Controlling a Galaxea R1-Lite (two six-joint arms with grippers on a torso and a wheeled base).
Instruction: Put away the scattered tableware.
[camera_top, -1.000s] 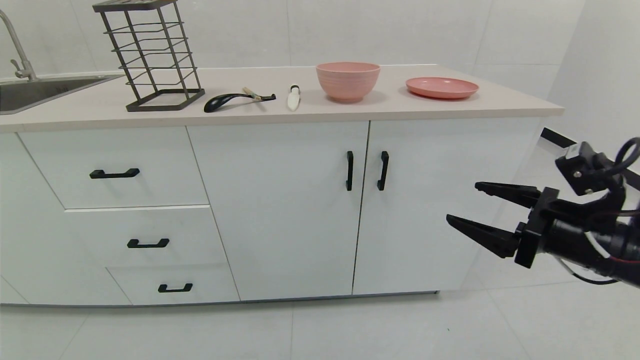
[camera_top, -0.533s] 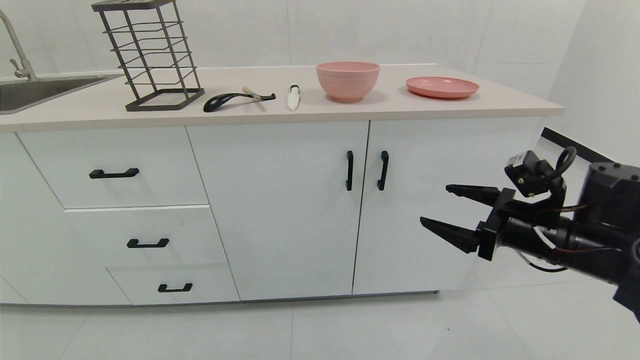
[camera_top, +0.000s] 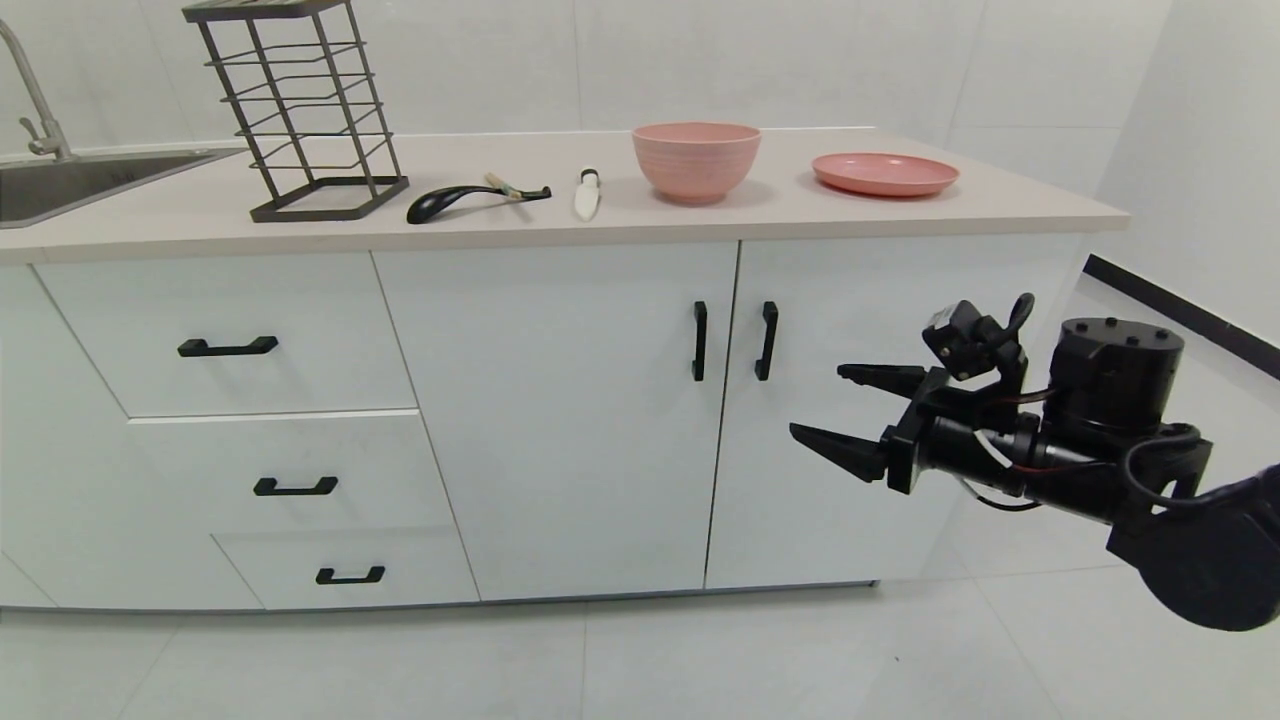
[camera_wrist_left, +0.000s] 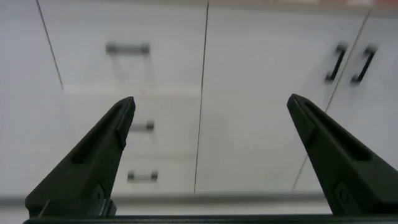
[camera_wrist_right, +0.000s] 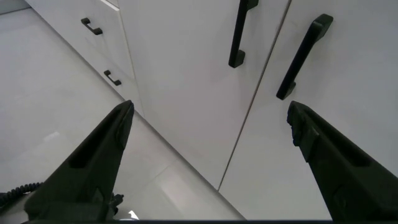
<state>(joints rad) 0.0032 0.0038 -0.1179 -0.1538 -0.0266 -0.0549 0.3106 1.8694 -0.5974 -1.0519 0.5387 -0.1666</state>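
On the countertop lie a black spoon, a white-bladed knife, a pink bowl and a pink plate. A black wire rack stands left of the spoon. My right gripper is open and empty, held level in front of the right cabinet door, well below the countertop. In the right wrist view its fingers frame the two black door handles. My left gripper is open and empty, facing the drawers.
A steel sink with a tap sits at the counter's far left. Three drawers with black handles fill the cabinet's left side, double doors the middle. Tiled floor spreads below, a white wall to the right.
My right arm has moved left and downward toward the cabinet doors, bringing more of the arm into the head view; its gripper stayed open. The tableware has not moved.
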